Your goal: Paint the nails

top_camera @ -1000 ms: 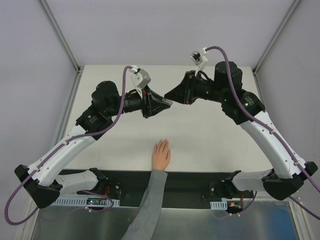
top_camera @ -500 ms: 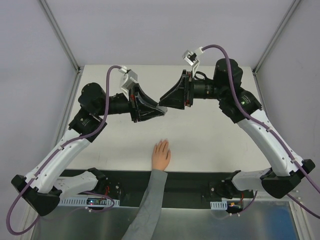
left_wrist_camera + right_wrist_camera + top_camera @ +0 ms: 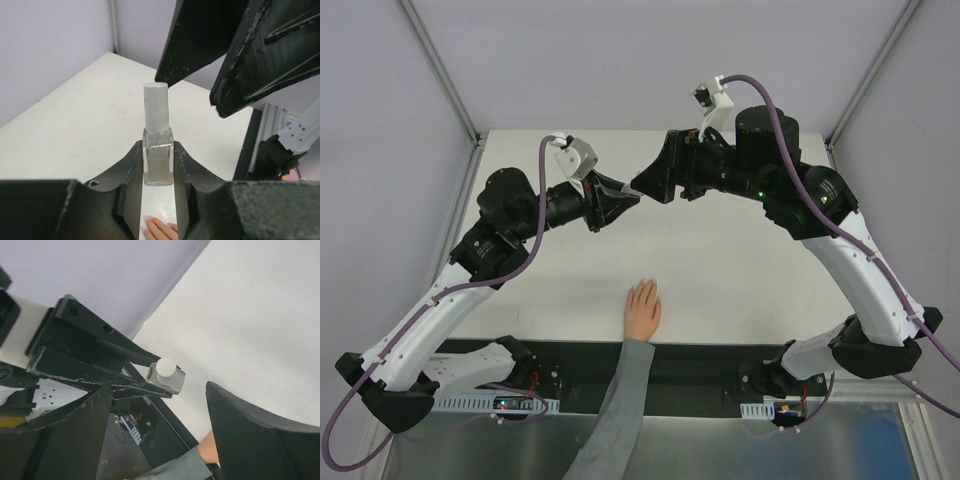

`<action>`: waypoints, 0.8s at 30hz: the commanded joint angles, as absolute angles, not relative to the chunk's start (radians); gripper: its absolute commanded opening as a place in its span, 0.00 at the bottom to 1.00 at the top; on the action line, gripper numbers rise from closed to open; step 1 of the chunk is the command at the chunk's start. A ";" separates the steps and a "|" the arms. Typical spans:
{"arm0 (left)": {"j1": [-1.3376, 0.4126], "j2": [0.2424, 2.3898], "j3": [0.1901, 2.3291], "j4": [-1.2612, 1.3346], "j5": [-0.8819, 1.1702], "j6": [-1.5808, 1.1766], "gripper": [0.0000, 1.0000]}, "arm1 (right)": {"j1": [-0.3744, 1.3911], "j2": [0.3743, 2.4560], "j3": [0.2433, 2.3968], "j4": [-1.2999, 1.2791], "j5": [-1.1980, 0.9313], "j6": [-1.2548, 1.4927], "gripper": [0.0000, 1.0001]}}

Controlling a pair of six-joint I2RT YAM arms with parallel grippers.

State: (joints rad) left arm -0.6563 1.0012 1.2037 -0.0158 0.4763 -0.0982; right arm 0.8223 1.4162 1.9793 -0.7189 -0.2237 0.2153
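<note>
A pale hand (image 3: 642, 312) in a grey sleeve (image 3: 620, 400) lies flat at the table's near edge, and its nails (image 3: 642, 285) point away from the arms. Above the table's middle, my left gripper (image 3: 623, 197) is shut on a small clear bottle (image 3: 158, 157) with a white cap (image 3: 155, 102). The fingertips and nails (image 3: 148, 218) show far below, between its jaws. My right gripper (image 3: 159, 386) faces the bottle (image 3: 166, 376) cap-on with its jaws spread wide. Its fingers (image 3: 200, 45) stand just beyond the cap without touching it.
The white table (image 3: 740, 270) is walled by grey panels at the back and sides. A black rail with both arm bases (image 3: 520, 365) runs along the near edge, and the sleeve crosses it.
The right gripper's jaws have spread from nearly shut to wide. Both grippers have shifted slightly toward the back wall, the left one also to the left and still holding the bottle. The hand has not moved.
</note>
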 commanded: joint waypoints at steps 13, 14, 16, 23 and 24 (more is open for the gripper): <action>-0.776 1.046 1.293 -0.040 0.261 0.021 0.00 | 0.888 1.543 2.161 -0.914 -0.015 0.282 0.40; -0.778 1.046 1.295 -0.041 0.259 0.025 0.00 | 0.888 1.542 2.160 -0.928 -0.008 0.284 0.32; -0.779 1.046 1.298 -0.046 0.262 0.025 0.00 | 0.888 1.531 2.149 -0.933 -0.006 0.281 0.25; -0.766 1.035 1.311 -0.032 0.713 -0.033 0.00 | 0.772 1.395 1.838 -0.527 -0.632 0.109 0.01; -0.758 1.051 1.319 -0.026 0.803 -0.099 0.00 | 0.740 1.341 1.712 -0.437 -0.723 0.117 0.00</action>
